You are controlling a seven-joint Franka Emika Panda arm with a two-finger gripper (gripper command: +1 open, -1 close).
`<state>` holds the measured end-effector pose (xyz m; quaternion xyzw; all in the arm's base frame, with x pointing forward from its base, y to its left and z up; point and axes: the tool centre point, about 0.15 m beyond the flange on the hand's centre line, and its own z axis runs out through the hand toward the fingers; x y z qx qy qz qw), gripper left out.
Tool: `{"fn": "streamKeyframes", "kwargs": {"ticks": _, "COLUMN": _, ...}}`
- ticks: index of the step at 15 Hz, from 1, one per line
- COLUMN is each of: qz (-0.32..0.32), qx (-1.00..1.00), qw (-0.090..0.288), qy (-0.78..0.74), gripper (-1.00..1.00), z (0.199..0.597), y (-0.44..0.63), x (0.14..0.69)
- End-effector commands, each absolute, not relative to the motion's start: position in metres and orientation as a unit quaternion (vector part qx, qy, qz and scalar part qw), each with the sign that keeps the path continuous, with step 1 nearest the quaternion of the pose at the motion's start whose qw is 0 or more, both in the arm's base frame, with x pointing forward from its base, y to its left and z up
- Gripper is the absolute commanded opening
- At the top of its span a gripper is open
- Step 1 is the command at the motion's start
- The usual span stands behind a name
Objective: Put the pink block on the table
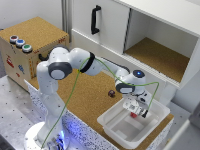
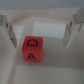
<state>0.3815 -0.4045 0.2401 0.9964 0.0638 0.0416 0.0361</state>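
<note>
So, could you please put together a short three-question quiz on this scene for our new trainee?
1. True or false: the pink block already lies on the table.
2. The block sits inside which thing? A) the white bin B) the cabinet C) the button box
3. Fill in: in the wrist view the gripper has its fingers ____ around the block.

Key: 1 false; 2 A; 3 open, one finger on each side, not touching.

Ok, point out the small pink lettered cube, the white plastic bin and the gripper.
Small pink lettered cube [image 2: 34,49], wrist view, lettered face.
White plastic bin [image 1: 111,125], exterior view, near rim.
Gripper [image 2: 39,31], wrist view, midway between fingertips.
</note>
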Motion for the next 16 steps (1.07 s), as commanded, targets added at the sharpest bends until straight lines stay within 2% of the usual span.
{"fn": "streamKeyframes", "kwargs": {"ticks": 1, "qz": 0.036, "qx": 0.996, "qw": -0.002, "qy": 0.087, "gripper": 1.0, "z": 0.217, "y": -0.416, "x": 0.389}}
{"fn": "streamKeyframes", "kwargs": {"ticks": 2, "qz": 0.021, "qx": 0.996, "qw": 0.002, "qy": 0.09, "gripper": -1.0, "z": 0.212, "y": -0.413, "x": 0.387}}
{"fn": "streamKeyframes", "kwargs": {"ticks": 8, "qz": 0.011, "qx": 0.997, "qw": 0.005, "qy": 0.072, "gripper": -1.0, "z": 0.193, "y": -0.407, "x": 0.391}}
{"fn": "streamKeyframes", "kwargs": {"ticks": 11, "qz": 0.025, "qx": 0.998, "qw": 0.02, "qy": 0.056, "gripper": -1.0, "z": 0.191, "y": -0.403, "x": 0.398}}
{"fn": "streamKeyframes", "kwargs": {"ticks": 16, "qz": 0.054, "qx": 0.997, "qw": 0.035, "qy": 0.033, "gripper": -1.0, "z": 0.212, "y": -0.376, "x": 0.402}}
